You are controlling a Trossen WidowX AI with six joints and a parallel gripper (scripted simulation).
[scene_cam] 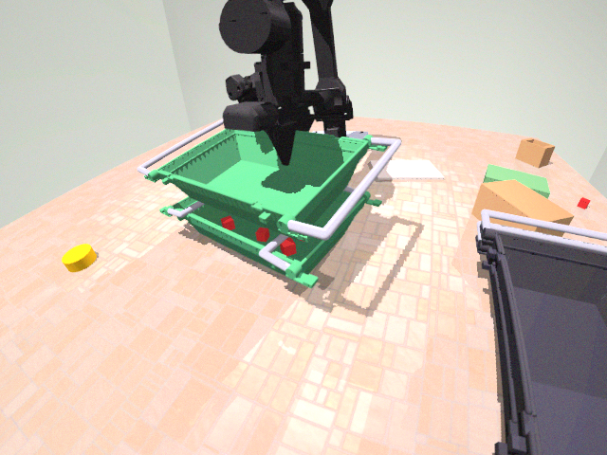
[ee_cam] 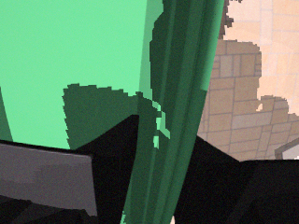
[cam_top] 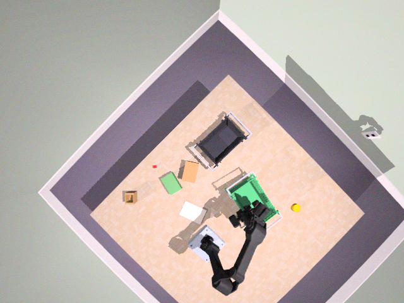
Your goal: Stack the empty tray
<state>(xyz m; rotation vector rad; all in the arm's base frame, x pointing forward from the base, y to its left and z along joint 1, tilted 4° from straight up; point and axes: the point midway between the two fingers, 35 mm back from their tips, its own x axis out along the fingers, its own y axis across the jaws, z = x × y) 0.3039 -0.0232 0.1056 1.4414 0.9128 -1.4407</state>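
Under me the tabletop (cam_top: 313,192) (scene_cam: 147,342) (ee_cam: 271,23) is peach, patterned like irregular tiles; a dull purple surround (cam_top: 113,137) frames it, and pale grey-green walls (scene_cam: 73,98) rise beyond. Reading the top view as a dial centred on the upper green tray (cam_top: 249,192) (scene_cam: 229,173) (ee_cam: 93,47), a dark tray (cam_top: 216,143) (scene_cam: 563,337) sits near 11 o'clock, a yellow disc (cam_top: 295,207) (scene_cam: 79,257) between 3 and 4, a white slab (cam_top: 191,211) (scene_cam: 415,169) between 8 and 9, and an orange block (cam_top: 190,171) (scene_cam: 519,203) near 10. My gripper (cam_top: 248,219) (scene_cam: 289,152) (ee_cam: 149,123) pinches the upper tray's ribbed side wall — it is directly above the loaded tray (scene_cam: 235,248), though I can't tell whether it bears fully on both bars (scene_cam: 276,261). Beneath it I see red cubes (scene_cam: 263,234). Both green trays have flared walls and smooth, rounded, pale-lilac bars, the lower pair swung inward.
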